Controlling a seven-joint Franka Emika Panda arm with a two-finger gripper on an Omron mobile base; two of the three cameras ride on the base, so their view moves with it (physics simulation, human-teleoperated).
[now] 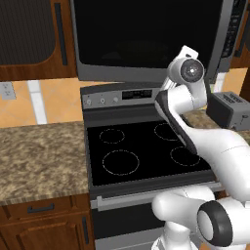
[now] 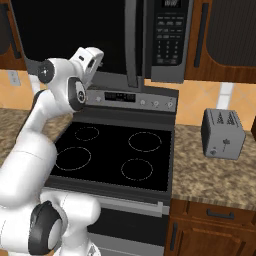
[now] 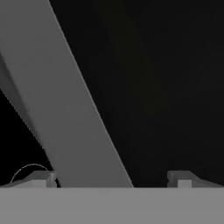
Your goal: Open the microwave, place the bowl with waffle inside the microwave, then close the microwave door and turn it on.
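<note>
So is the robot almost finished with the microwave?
Yes, it's nearly done. The bowl looks to be inside already, and the microwave door looks nearly shut. Right now the open gripper is up at the door, its gray lower frame crossing between the fingertips, not squeezed. Left to do: finish pushing the door shut, switch the microwave on.

A black-topped stove (image 2: 117, 155) with four ring burners sits between speckled granite counters (image 1: 41, 158), with dark wood cabinets (image 2: 225, 37) above and drawers (image 2: 215, 215) below. A gray toaster (image 2: 223, 134) stands on the right counter, against an orange tiled wall (image 1: 53, 100) bearing an outlet (image 1: 7, 90) at left.
</note>
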